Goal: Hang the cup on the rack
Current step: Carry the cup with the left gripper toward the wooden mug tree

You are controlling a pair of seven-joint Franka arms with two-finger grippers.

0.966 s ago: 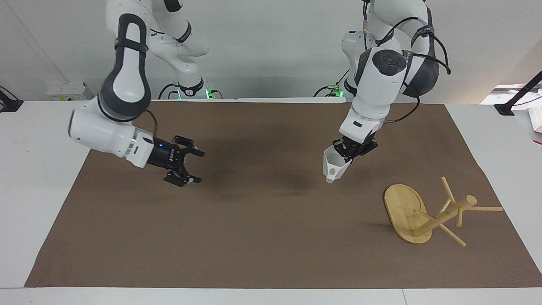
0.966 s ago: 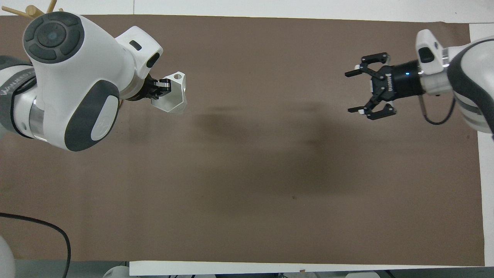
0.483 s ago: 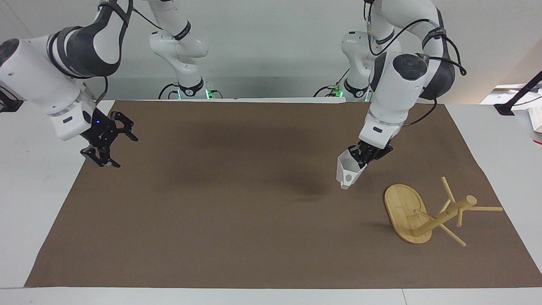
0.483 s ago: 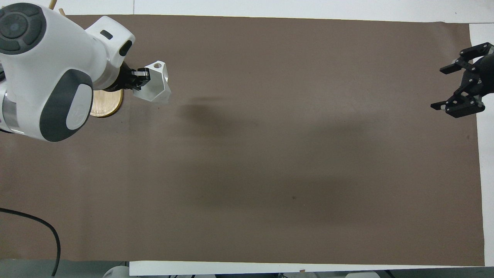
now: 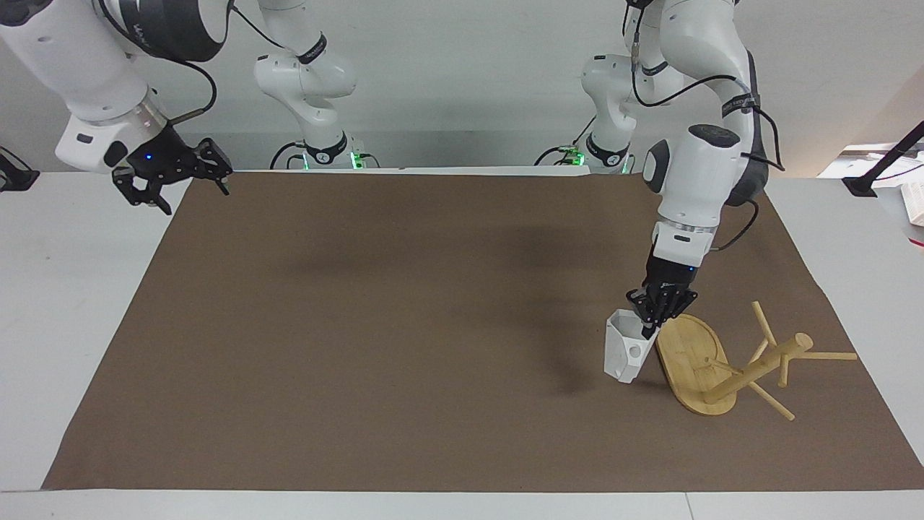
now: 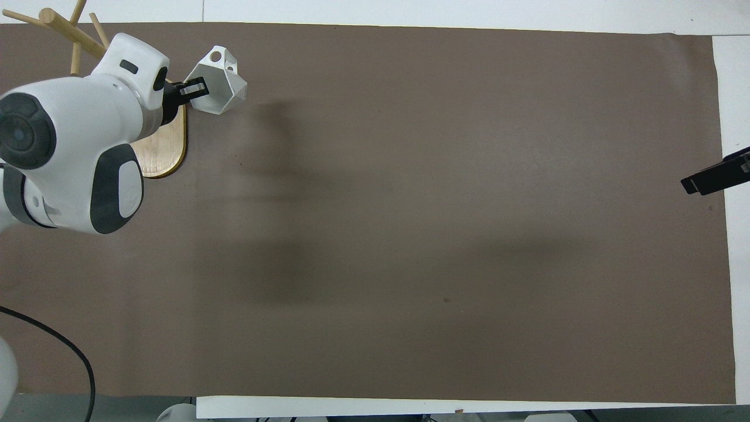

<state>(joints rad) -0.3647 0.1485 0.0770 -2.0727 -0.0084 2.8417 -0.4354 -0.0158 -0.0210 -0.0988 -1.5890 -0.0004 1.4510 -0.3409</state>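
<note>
The white faceted cup (image 5: 625, 354) hangs upright in my left gripper (image 5: 650, 328), which is shut on its rim, beside the rack. The cup's base is held clear of the mat. Its handle hole faces away from the robots. The bamboo rack (image 5: 751, 370) stands upright at the left arm's end, its oval base (image 5: 689, 354) flat on the mat and its post rising with pegs. In the overhead view the cup (image 6: 218, 83) and left gripper (image 6: 195, 89) sit by the rack's base (image 6: 167, 146). My right gripper (image 5: 180, 186) is open and empty, raised over the mat's corner.
A brown mat (image 5: 404, 339) covers the table. The white table edge (image 5: 72, 289) shows at the right arm's end. In the overhead view only a fingertip of the right gripper (image 6: 715, 179) shows at the mat's edge.
My left gripper has carried the cup down and farther from the robots, to right beside the rack's base. My right arm has drawn back and up to the mat's corner.
</note>
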